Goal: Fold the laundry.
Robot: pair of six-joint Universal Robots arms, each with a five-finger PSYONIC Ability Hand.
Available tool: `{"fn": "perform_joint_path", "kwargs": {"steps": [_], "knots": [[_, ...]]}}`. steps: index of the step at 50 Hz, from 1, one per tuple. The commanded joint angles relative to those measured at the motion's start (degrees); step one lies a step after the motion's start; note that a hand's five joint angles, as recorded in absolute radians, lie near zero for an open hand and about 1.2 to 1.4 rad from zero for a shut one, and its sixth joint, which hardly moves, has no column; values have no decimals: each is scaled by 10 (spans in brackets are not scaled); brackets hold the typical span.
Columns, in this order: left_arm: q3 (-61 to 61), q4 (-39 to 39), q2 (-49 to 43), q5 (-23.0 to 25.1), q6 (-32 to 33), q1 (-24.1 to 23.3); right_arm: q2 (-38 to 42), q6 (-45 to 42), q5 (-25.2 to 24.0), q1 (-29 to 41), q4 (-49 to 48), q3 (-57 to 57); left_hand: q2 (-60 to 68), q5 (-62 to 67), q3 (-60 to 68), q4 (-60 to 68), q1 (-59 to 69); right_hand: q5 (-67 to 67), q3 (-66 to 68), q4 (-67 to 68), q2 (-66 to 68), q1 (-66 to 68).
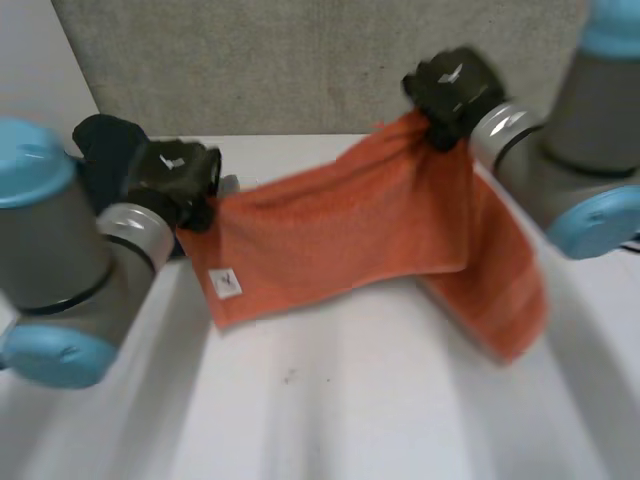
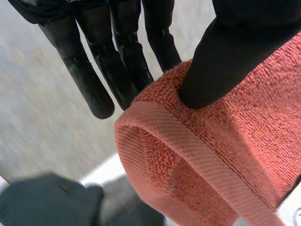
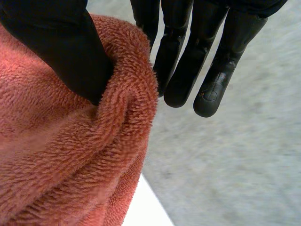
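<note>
Colour findings, by item.

Towel [image 1: 340, 235]: plain orange on both faces. Its flat hem band [image 2: 197, 146] is the same orange, slightly paler than the pile.

Label [image 1: 226, 283] on the towel: white, with a small dark mark.

My left hand [image 1: 182, 182] and my right hand [image 1: 455, 88]: black, each with a small white mark on the back.

My left arm [image 1: 60, 250] and right arm [image 1: 590, 110]: grey joints with light-blue caps.

Surface [image 1: 330, 420]: white, with one small dark speck [image 1: 288, 377].

Wall [image 1: 300, 60] behind the surface: grey, finely mottled.

Dark cloth [image 1: 100, 150] beside my left hand: near black and plain; I cannot tell the exact shade.
</note>
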Motion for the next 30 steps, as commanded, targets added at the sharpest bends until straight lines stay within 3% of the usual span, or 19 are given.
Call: {"fn": "perform_joint_path", "kwargs": {"steps": [1,2,4,5,7,11,17,24,30], "knots": [[117,7,-163,-44,0,40,153,-49,15,28,-56,-80,-169,-135,-166,-170,-113,-438,-457,-462,-454,-323],[126,7,-171,-49,0,46,161,-51,20,29,-58,-89,-281,-248,-279,-282,-225,-556,-575,-580,-572,-441],[141,8,-180,-61,1,51,175,-52,53,30,-56,-113,-553,-520,-551,-554,-497,-556,-575,-580,-572,-441],[142,8,-179,-61,-1,52,173,-51,69,30,-53,-117,-571,-538,-569,-572,-515,-556,-575,-580,-572,-441],[139,8,-175,-61,-3,52,159,-44,112,27,-49,-115,-573,-540,-571,-574,-517,-556,-575,-580,-572,-441],[105,8,-153,-58,-1,43,92,-39,153,25,-22,-63,-568,-535,-566,-569,-512,-556,-575,-580,-572,-441],[-22,9,-45,-56,5,18,-24,-36,150,19,47,70,-538,-505,-536,-539,-482,-556,-575,-580,-572,-441],[-137,7,-4,-26,8,-19,-97,-18,119,-31,71,286,-442,-409,-440,-443,-386,-496,-516,-521,-513,-381],[-169,8,-10,-15,8,-12,-142,24,31,-70,30,430,-425,-392,-423,-426,-369,-461,-480,-485,-477,-346]]}}
